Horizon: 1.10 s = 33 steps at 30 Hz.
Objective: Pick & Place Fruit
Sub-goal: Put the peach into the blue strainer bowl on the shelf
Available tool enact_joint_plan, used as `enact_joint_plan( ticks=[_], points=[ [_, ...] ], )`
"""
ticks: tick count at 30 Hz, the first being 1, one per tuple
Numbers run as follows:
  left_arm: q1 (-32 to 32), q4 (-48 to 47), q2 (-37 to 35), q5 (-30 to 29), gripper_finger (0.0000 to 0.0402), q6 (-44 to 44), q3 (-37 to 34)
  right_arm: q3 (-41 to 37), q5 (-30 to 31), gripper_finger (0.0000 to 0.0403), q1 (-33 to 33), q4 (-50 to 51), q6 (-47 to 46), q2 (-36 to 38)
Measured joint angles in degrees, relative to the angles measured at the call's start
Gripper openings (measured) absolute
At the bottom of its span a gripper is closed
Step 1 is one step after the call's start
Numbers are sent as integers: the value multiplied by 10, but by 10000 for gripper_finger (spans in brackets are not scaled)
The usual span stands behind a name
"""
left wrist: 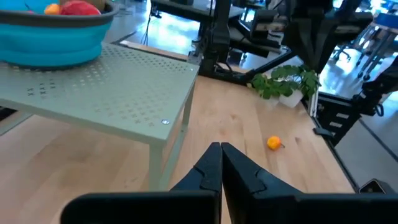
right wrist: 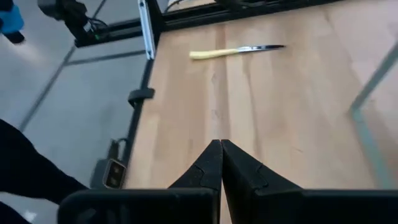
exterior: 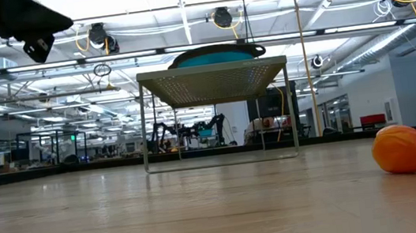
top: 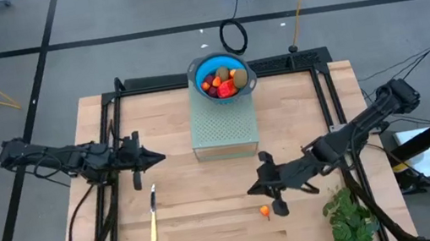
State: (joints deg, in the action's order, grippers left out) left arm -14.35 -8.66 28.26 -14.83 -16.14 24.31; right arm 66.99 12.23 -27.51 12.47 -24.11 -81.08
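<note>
A small orange fruit [top: 264, 210] lies on the wooden table near its front edge, also seen in the low view [exterior: 405, 149] and the left wrist view [left wrist: 273, 143]. Several other fruit pieces [top: 222, 82] sit in a blue bowl [top: 196, 65] on a pale green perforated stand [top: 222, 124] at the table's far middle. My right gripper [top: 251, 190] is shut with nothing in it, raised above the table just left of and beyond the orange fruit. My left gripper [top: 160, 155] is shut with nothing in it, over the table's left part, pointing toward the stand.
A slim yellow-handled knife [top: 153, 215] lies on the table left of centre, also seen in the right wrist view [right wrist: 236, 51]. A leafy green plant [top: 350, 216] stands at the near right corner. Bare wood lies between the knife and the orange fruit.
</note>
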Motion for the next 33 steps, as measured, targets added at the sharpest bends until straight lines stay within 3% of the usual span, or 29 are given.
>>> enact_joint_plan(
  ticks=[8,17,24,33],
  points=[
    [0,-11,-36,14,5,26,-10,54,-4,0,-17,66,-95,-58],
    [0,-25,-44,25,8,36,-10,64,-13,0,-43,96,-219,-78],
    [0,-33,-44,29,4,36,-10,64,-101,0,-47,135,-321,-99],
    [0,-50,-44,35,4,40,-10,63,-223,0,-41,131,-392,-182]
  ],
)
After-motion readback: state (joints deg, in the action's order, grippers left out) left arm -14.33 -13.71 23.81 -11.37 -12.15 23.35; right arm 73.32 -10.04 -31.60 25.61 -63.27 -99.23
